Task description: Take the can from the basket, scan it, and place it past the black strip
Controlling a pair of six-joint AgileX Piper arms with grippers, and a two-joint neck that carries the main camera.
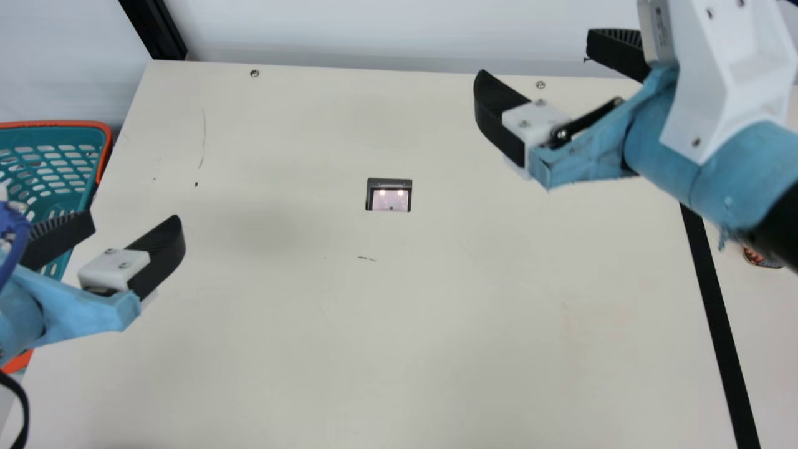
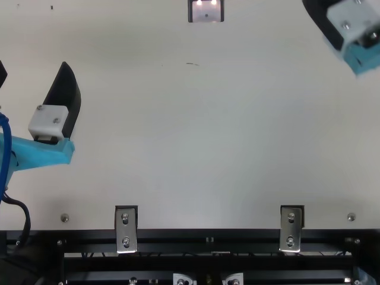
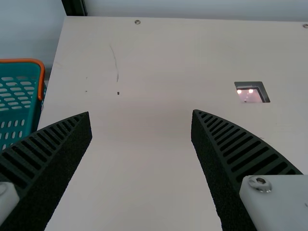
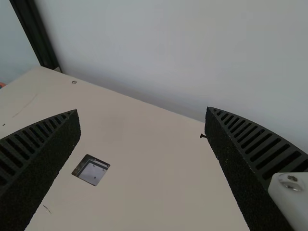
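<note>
- Hanging over the left part of the desk (image 1: 436, 324), the left gripper (image 1: 134, 219) is spread wide, fingers well apart. In the main view it partly overlaps the teal basket (image 1: 56, 124) with the orange rim.
- Right gripper (image 1: 536, 57) is wide too, up over the far right part of the desk, tips pointing roughly toward the far edge. Its wrist view shows a big gap between the 2 ribbed fingers.
- Pretty sure that's the can (image 1: 764, 258) at the main view's right edge, past the black strip (image 1: 717, 318). Just a reddish patterned bit pokes out from behind the right arm, so I can't tell if it's upright.
- Scanner window (image 1: 389, 196) sits in the desk between the 2 grippers, with 2 bright spots glowing in it.
- Top view also gets 2 metal brackets (image 2: 126, 228) (image 2: 291, 228) on the near edge, btw.
</note>
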